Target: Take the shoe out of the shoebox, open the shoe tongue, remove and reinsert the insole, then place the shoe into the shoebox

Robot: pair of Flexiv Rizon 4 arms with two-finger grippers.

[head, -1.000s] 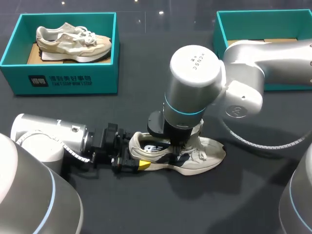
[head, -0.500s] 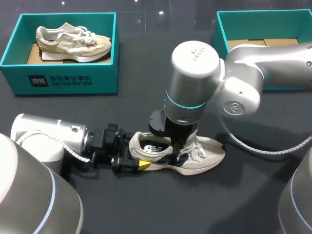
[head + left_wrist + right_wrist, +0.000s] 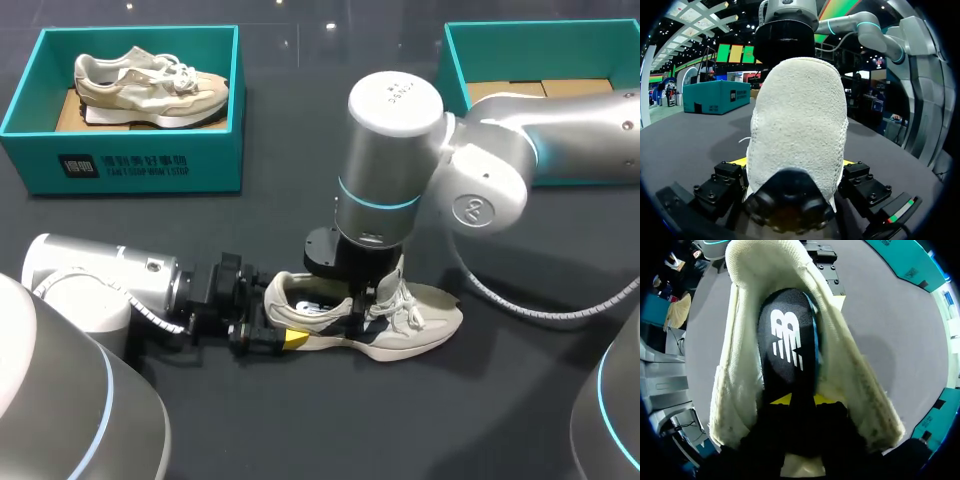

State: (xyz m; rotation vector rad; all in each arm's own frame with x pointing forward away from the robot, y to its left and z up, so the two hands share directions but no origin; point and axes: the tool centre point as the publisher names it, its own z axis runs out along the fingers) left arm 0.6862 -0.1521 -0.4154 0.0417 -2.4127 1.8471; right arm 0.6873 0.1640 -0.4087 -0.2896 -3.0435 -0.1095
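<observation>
A beige shoe (image 3: 420,318) lies on its sole mid-table, toe to the right. My left gripper (image 3: 272,336) is at its heel, and in the left wrist view the heel (image 3: 797,125) fills the space between its wide-set fingers (image 3: 794,162), which touch it on both sides. From above, my right gripper (image 3: 362,300) reaches down into the shoe's opening. Its yellow tips (image 3: 802,401) pinch the front of the dark insole (image 3: 787,340) with the white logo. The insole is bowed, its blue edge showing. The tongue stands up just right of the gripper.
A teal shoebox (image 3: 130,165) at the back left holds a second beige shoe (image 3: 150,85). Another teal box (image 3: 455,70) with a cardboard floor stands at the back right. My right arm's cable (image 3: 540,300) loops over the table right of the shoe.
My right wrist has shifted slightly left and turned above the shoe, and the laces have moved a little with it. The left arm and the shoe's heel have stayed put.
</observation>
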